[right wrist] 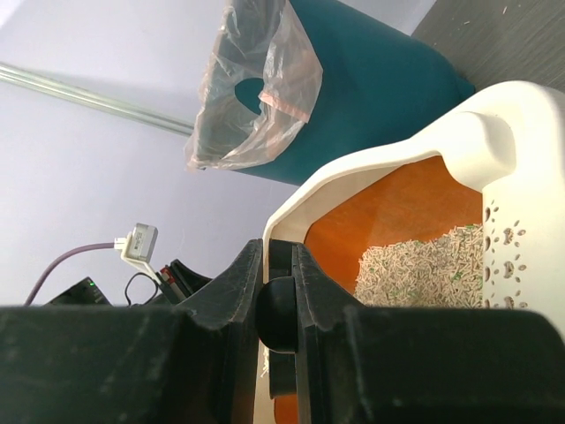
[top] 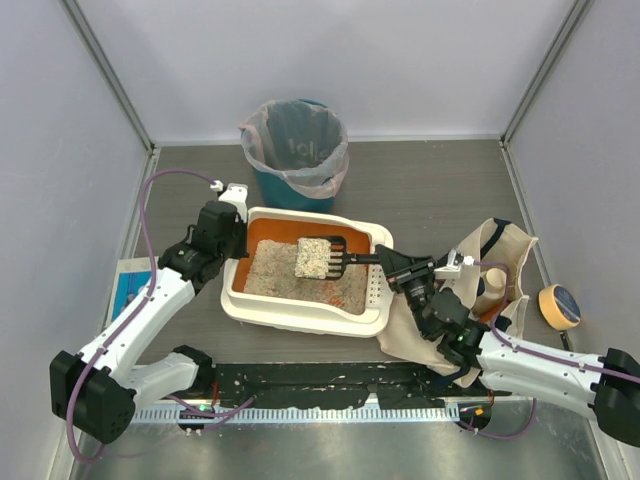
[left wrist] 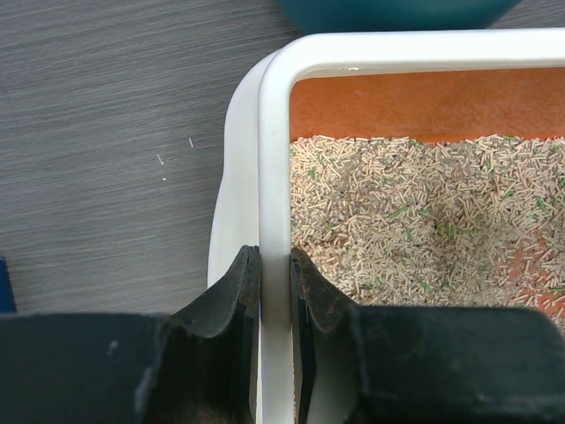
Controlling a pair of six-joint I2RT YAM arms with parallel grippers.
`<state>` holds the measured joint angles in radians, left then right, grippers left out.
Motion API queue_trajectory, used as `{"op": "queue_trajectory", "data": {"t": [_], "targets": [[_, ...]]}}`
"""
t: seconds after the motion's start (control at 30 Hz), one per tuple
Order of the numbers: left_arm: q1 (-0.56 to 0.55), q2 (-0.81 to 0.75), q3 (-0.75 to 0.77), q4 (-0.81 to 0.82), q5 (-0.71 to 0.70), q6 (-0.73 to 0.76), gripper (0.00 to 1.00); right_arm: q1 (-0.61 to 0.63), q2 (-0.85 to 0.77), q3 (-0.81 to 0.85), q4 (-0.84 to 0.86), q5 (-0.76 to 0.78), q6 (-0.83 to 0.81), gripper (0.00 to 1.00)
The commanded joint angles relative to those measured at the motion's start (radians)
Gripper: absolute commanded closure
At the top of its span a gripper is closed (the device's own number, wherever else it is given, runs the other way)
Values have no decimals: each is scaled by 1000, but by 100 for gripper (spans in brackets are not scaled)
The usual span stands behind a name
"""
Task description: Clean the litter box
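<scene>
The litter box (top: 300, 312), cream-white with orange inner walls, sits mid-table and holds grey-beige litter (top: 270, 272). My left gripper (top: 237, 245) is shut on its left rim. In the left wrist view the white rim (left wrist: 274, 159) runs straight between the fingers of the left gripper (left wrist: 274, 256), with litter (left wrist: 424, 221) to the right. My right gripper (top: 398, 263) is shut on the handle of a black scoop (top: 338, 258), which holds a heap of litter above the box. In the right wrist view the right gripper (right wrist: 279, 252) pinches the round black handle (right wrist: 279, 314), with the box (right wrist: 494, 132) beyond it.
A teal bin (top: 295, 150) with a plastic liner stands just behind the box; the right wrist view shows the bin (right wrist: 371, 88) too. A beige tote bag (top: 495, 275) lies under the right arm. A tape roll (top: 558, 305) lies far right and a blue item (top: 128, 285) at the left wall.
</scene>
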<state>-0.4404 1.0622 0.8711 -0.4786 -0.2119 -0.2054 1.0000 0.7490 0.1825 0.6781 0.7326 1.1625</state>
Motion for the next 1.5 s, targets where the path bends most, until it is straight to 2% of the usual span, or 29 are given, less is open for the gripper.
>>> {"op": "queue_trajectory", "data": {"t": [0.0,0.17,0.3,0.47,0.6,0.7,0.8,0.87,0.9,0.97,1.07,1.17,1.3,1.4,1.47], "targets": [[-14,-8,-6,9,55,-3,100,-6,-71,-40,11,86,65,99],[-14,-2,-6,8,60,-5,100,-9,-59,-25,3,59,49,99],[-15,-2,-7,8,60,-3,100,-18,-76,-78,75,97,106,99],[-15,-4,-6,9,63,-3,100,-26,-56,6,-38,24,34,99],[-15,-7,-6,8,68,-5,100,-29,-71,-43,54,59,31,99],[-14,-11,-7,9,71,-2,100,-32,-69,43,-96,25,-14,99],[-15,-10,-6,8,78,-2,100,-38,-129,-7,-48,89,37,99],[-15,-13,-9,8,80,-2,100,-41,-137,4,-43,56,0,99],[-14,-16,-9,9,78,-2,100,-43,-135,32,-142,47,-10,99],[-14,-15,-7,11,81,-2,100,-44,-140,64,-210,57,18,99],[-15,-11,-7,8,86,0,100,-46,-160,-9,-67,68,19,99],[-15,-16,-9,8,85,0,100,-50,-129,53,-167,34,41,99],[-15,-18,-7,8,86,0,100,-52,-99,-6,-28,19,60,99],[-15,-21,-9,9,82,1,100,-60,-53,44,-92,-12,64,99],[-18,-22,-9,6,82,1,100,-64,-88,-21,-28,42,97,99]]}}
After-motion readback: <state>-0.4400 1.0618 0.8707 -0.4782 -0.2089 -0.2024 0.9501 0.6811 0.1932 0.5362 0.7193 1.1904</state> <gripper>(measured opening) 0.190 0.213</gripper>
